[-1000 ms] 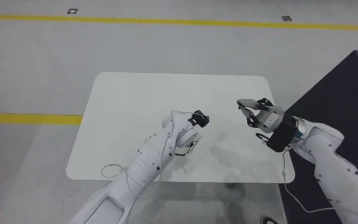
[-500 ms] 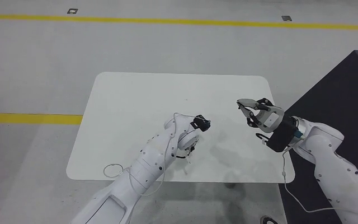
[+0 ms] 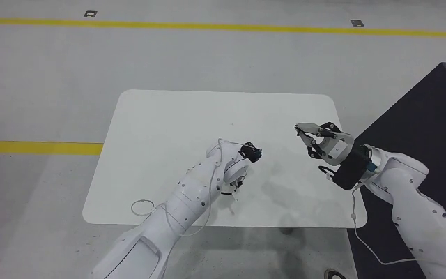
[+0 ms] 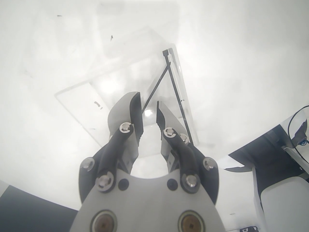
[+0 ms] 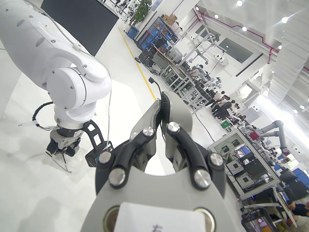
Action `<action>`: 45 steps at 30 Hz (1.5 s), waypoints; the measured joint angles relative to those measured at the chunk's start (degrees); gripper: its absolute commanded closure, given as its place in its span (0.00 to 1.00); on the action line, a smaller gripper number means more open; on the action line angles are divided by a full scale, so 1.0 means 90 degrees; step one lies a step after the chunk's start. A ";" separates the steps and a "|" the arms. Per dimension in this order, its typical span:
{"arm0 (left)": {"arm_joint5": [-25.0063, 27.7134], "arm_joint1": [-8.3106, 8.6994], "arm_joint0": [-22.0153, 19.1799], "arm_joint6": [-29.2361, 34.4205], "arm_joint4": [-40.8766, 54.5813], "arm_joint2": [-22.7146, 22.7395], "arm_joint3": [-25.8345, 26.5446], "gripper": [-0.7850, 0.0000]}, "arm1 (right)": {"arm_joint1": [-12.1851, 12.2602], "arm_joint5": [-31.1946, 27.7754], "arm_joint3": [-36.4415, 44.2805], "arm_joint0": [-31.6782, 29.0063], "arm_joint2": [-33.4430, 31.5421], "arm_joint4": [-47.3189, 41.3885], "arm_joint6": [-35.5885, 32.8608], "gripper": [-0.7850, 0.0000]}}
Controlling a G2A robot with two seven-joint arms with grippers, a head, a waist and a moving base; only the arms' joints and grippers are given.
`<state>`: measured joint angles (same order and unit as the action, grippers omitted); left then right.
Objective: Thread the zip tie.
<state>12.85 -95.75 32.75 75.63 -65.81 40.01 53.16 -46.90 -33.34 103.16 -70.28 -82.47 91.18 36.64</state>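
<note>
**A:** Status on the claws?

**B:** I've got right gripper (image 5: 162, 96) clenched on zip tie (image 5: 151, 80), head poking past its tips, above table (image 3: 174, 139). Left gripper (image 4: 146, 98) released, over clear tray (image 4: 72, 88) (second tie (image 4: 176, 90) lies there).

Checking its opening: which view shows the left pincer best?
Left wrist view: the left pincer is close, jaws apart, zip tie beyond. The right wrist view shows it distant; the top view, barely, under its wrist.
</note>
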 measured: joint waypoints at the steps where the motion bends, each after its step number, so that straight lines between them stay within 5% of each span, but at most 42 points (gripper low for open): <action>1: -0.0004 -0.0010 -0.0007 -0.0008 0.0005 -0.0012 -0.0023 0.87 | 0.0000 0.0000 0.0000 0.0000 0.0000 0.0000 0.0000 1.00; 7: -0.0026 -0.0069 -0.0062 -0.0027 0.0016 -0.0080 -0.0149 1.00 | 0.0000 0.0000 0.0000 0.0000 0.0000 0.0000 0.0000 1.00; 16: -0.0097 -0.0102 -0.0114 -0.0068 -0.0066 -0.0080 0.0022 1.00 | 0.0000 0.0000 0.0000 0.0000 0.0000 0.0000 0.0000 1.00; 30: -0.0214 0.0100 0.0283 0.0310 -0.0449 0.0255 0.1014 1.00 | 0.0000 0.0000 0.0000 0.0000 0.0000 0.0000 0.0000 1.00; 37: -0.0333 0.0284 0.0701 0.0588 -0.0835 0.0584 0.2234 1.00 | 0.0000 0.0000 0.0000 0.0000 0.0000 0.0000 0.0000 1.00; 45: -0.0141 0.0631 0.1665 0.0237 -0.1279 0.1525 0.4169 1.00 | 0.0000 0.0000 0.0000 0.0000 0.0000 0.0000 0.0000 1.00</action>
<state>11.58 -90.07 47.73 77.77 -77.33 53.74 90.68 -46.90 -33.34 103.16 -70.28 -82.47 91.18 36.64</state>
